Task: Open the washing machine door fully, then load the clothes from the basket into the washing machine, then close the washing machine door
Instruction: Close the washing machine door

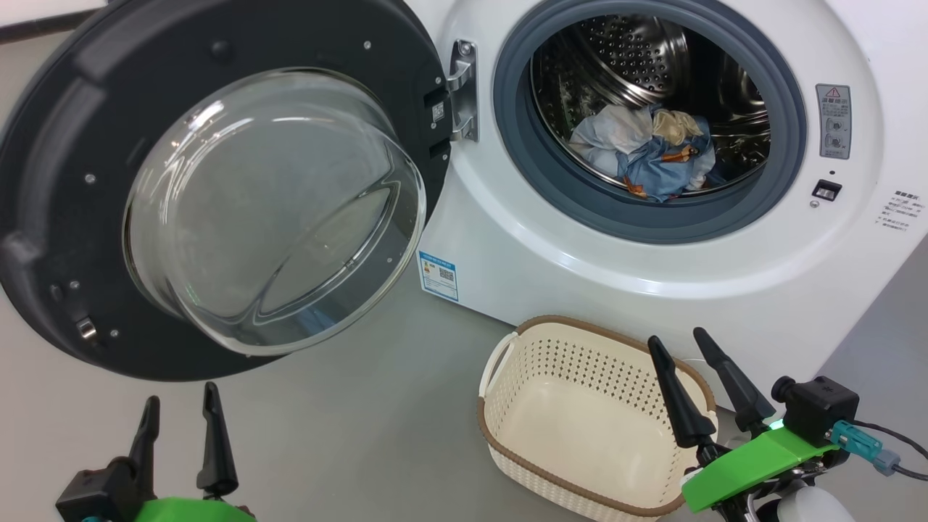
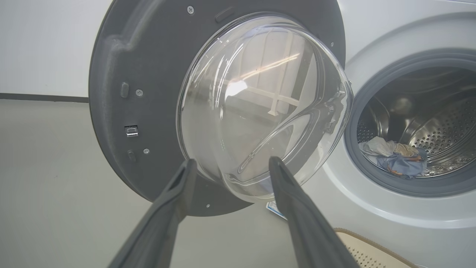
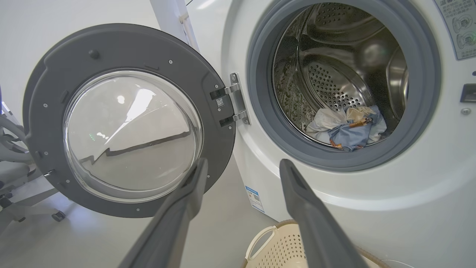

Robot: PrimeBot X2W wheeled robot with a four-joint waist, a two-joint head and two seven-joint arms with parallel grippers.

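Left gripper (image 1: 180,397) sits at the lower left of the head view, its 2 dark fingers spread apart and holding nothing. Above it, across the upper left of the frame, the washing machine door (image 1: 239,203) stands swung wide on its hinge (image 1: 462,90), the glass bowl bulging toward the camera. In the left wrist view the bowl's lower edge shows between the fingers, with no contact.

Further right, the washing machine (image 1: 551,268) has its mouth uncovered, and the clothes (image 1: 652,156) lie heaped at the bottom of the drum (image 1: 631,51), blue and pale fabric together. At lower centre-right the basket (image 1: 558,362) stands on the floor just before the machine, with nothing in the part that shows. The right gripper (image 1: 676,338) rises at the lower right by the basket's right rim, its fingers likewise apart and empty.

Steps 1 and 2 look done — door open, load in the drum — so only closing the door appears to be left. The door lies up-frame of the left gripper, which looks the nearer of the 2; its free edge is at the far left of the frame, well apart from the right gripper
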